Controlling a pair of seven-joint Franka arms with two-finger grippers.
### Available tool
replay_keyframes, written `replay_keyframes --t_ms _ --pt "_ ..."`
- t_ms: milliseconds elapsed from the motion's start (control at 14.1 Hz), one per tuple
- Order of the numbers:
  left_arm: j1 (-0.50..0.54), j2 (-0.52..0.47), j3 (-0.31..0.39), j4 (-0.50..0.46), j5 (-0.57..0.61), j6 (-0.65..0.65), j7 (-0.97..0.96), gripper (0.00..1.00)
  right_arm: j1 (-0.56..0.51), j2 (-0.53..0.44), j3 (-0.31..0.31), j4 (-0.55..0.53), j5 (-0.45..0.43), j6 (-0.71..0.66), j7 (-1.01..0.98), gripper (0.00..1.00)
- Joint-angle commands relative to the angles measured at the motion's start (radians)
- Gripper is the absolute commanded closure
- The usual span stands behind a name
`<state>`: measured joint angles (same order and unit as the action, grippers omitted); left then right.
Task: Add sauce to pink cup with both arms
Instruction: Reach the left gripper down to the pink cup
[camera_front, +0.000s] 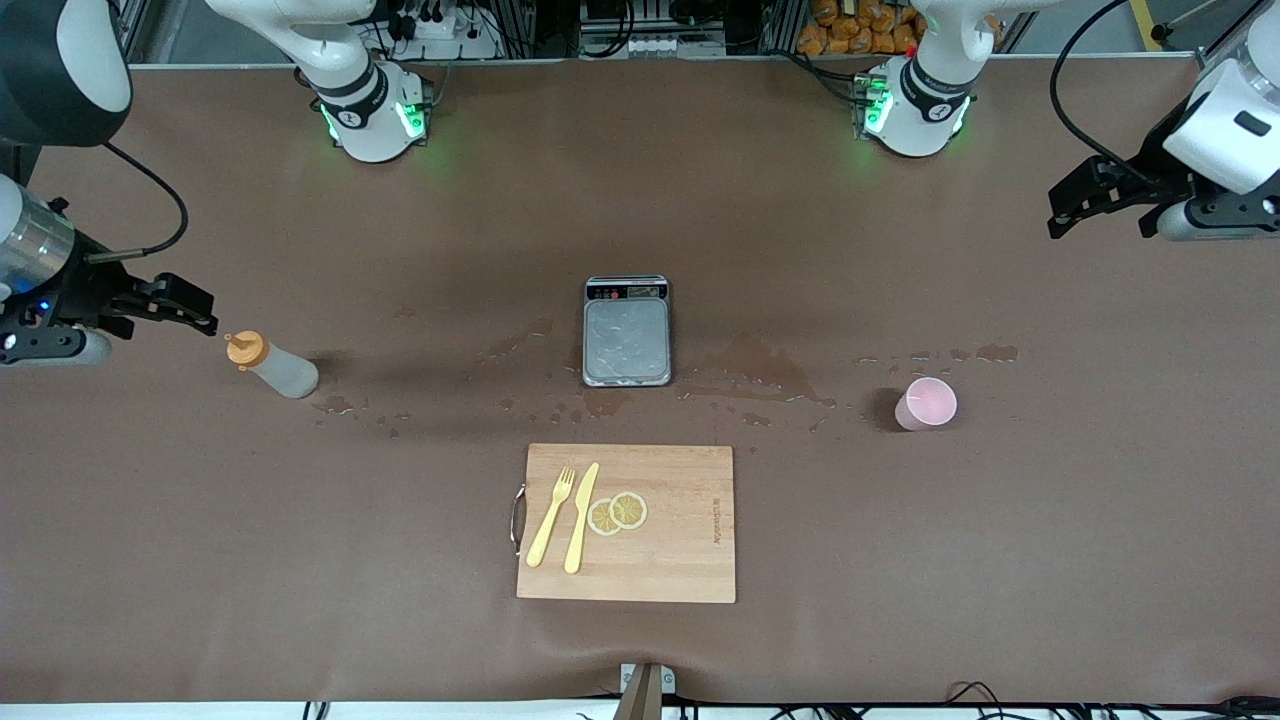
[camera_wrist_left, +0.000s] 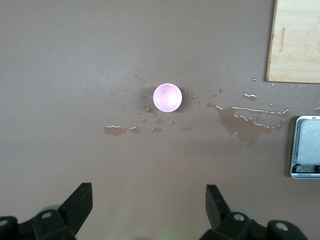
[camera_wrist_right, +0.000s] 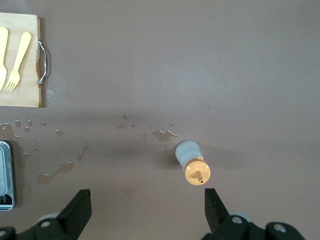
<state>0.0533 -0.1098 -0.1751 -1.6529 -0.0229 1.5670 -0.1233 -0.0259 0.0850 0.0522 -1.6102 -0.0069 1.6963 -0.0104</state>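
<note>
Hovering with fingers spread wide and empty, the right gripper (camera_front: 195, 310) hangs over the table (camera_front: 1050, 560) at the right arm's end, just beside the sauce (camera_front: 275, 366). That bottle stands upright on the brown surface, orange cap (camera_wrist_right: 197, 172) on top; in the right wrist view it sits just beyond the right-hand one of the two black fingertips (camera_wrist_right: 77, 210), well below them. Small wet patches (camera_front: 335, 405) lie by its base. The left gripper (camera_front: 1065, 215) also hangs spread wide and empty, over the left arm's end of the table. The cup (camera_front: 927, 403) stands upright on the table nearer to the front camera than the spot under that gripper, its round rim facing up, with droplets (camera_wrist_left: 120, 130) scattered around it. Between bottle and cup, at the table's middle, lies a grey scale (camera_front: 627, 331) beside a larger spill (camera_front: 755, 365). Nearer to the front camera lies a wooden board (camera_front: 680, 560) carrying a yellow fork (camera_front: 550, 516), a yellow knife (camera_front: 581, 517) and two lemon slices (camera_front: 617, 513).
</note>
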Motion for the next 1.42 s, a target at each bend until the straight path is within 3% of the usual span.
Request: replay_keyframes --t_ms 0,568,1348 --pt "0.01 0.019 -0.006 0.038 0.015 -0.031 0.023 0.0 -0.009 -0.017 0.008 -0.013 0.016 0.0 -0.01 0.0" --pt "0.014 0.088 0.0 0.03 0.014 -0.035 0.001 0.0 -0.011 -0.017 0.008 -0.013 0.016 0.002 -0.01 0.0" --pt "0.03 0.366 -0.003 0.021 0.04 0.086 0.001 0.0 -0.042 0.022 0.001 -0.005 -0.017 0.008 -0.007 0.0"
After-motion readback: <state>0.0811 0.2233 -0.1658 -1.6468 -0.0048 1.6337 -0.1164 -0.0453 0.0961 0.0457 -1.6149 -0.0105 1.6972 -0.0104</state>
